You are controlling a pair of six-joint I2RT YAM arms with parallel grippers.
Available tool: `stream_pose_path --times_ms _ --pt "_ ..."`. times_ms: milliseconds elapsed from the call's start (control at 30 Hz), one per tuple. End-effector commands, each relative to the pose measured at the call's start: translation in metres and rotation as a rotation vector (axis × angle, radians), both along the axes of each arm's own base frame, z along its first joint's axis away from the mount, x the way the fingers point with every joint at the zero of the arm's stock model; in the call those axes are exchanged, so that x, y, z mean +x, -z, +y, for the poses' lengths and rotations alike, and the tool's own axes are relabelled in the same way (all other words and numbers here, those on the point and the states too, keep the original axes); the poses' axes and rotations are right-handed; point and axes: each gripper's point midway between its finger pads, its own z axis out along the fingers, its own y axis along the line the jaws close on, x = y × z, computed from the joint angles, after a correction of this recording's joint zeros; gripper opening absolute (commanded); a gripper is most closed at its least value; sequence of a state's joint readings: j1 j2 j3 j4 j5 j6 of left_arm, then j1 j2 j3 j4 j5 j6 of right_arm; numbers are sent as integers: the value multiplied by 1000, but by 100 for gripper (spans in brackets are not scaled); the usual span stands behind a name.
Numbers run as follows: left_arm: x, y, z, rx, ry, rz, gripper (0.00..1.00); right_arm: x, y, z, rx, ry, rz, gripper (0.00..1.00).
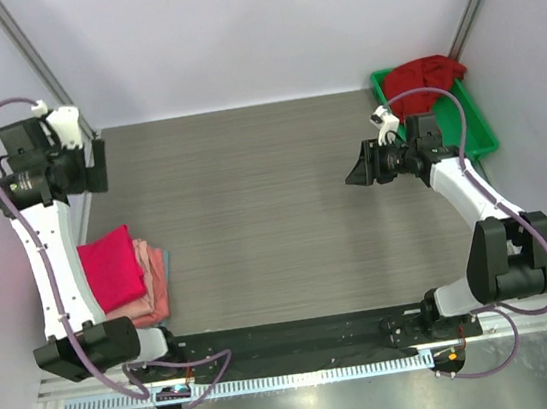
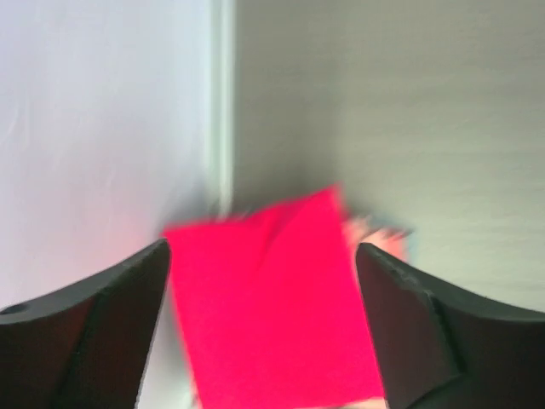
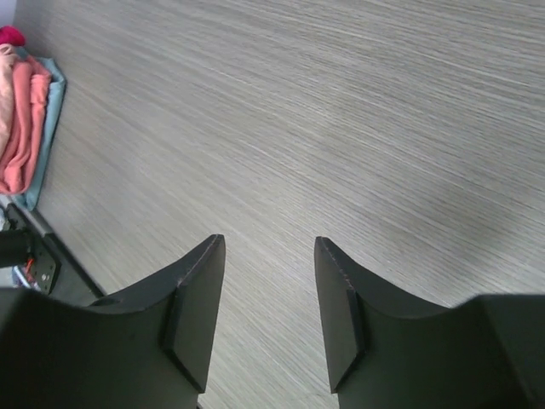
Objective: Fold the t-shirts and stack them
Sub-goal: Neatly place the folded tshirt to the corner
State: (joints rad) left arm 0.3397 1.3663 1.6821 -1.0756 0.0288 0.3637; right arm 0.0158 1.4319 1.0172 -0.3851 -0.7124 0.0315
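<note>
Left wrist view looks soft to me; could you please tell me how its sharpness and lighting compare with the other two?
Left wrist view: blurred throughout, the bright pink shirt has smeared edges and the left fingers are near-black. Right wrist view: the table grain reads clearly, the right fingers dark but defined. Top external view: sharp, evenly lit, only soft shadows.

green tray point(image 1: 482, 137): far-right corner of table | table point(image 1: 255, 217): grey woodgrain
</note>
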Motion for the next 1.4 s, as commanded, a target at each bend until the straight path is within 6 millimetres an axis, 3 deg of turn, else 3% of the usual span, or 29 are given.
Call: stream_pose_path --times_ms 0,67,133,300,367,500,667,833,967,1167,1367 --pt "26 -22 -62 -204 38 -108 94 6 -18 -7 -27 46 -96 54" --pt "36 -13 -96 -327 81 -100 100 10 -20 -12 -45 74 -119 64" --pt "39 7 -110 -365 103 -54 100 13 -23 -15 -60 93 -137 70" --pt "44 57 -112 -316 83 120 100 27 -21 -14 -74 67 -139 73" --pt "48 62 -114 -295 88 142 100 32 -17 -11 -61 43 -125 73" --pt "49 77 -100 -225 57 196 93 49 -19 -6 -46 20 -113 73" --pt "31 91 -78 -99 63 319 83 55 -5 4 -16 -70 -65 72" --pt "23 114 -65 -41 65 437 61 64 21 17 36 -135 3 70" --pt "12 139 -39 96 33 555 56 76 26 24 63 -162 17 70" --pt "12 163 -31 127 35 628 50 96 31 29 76 -175 16 69" --pt "25 179 -22 165 23 675 49 101 31 31 68 -183 3 69"
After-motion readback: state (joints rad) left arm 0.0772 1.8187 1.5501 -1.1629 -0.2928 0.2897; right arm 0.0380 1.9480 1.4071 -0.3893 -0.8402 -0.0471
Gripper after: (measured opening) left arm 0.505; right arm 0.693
